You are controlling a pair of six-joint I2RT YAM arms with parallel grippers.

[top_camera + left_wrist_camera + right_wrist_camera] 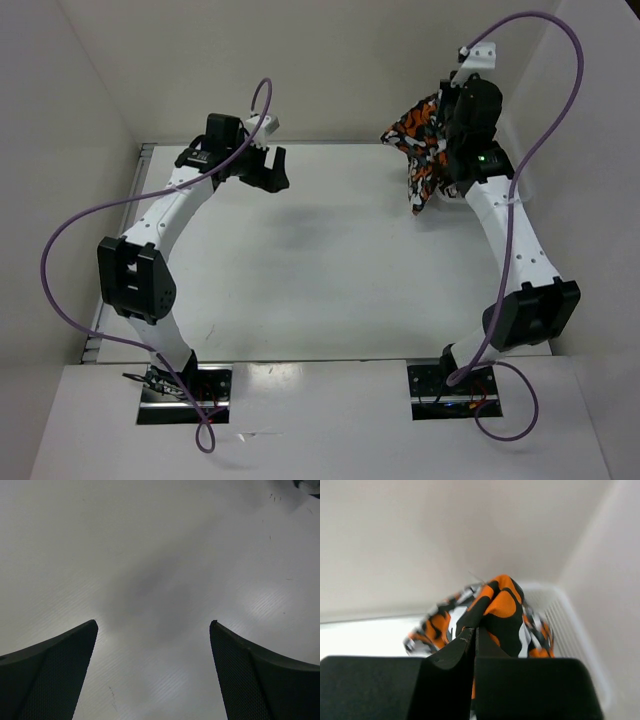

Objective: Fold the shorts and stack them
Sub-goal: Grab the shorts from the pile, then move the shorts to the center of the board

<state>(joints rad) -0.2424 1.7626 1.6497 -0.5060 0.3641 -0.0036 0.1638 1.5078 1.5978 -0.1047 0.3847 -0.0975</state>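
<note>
The shorts, in orange, black and white camouflage print, hang bunched in the air at the table's far right. My right gripper is shut on them. In the right wrist view the fabric of the shorts bulges out past the closed fingertips of the right gripper. My left gripper hovers over the far left of the table, open. The left wrist view shows the left gripper with only bare table surface between its wide-apart fingers.
A white mesh basket lies behind the shorts, by the right wall. White walls close in the table at the back and on both sides. Purple cables loop off each arm.
</note>
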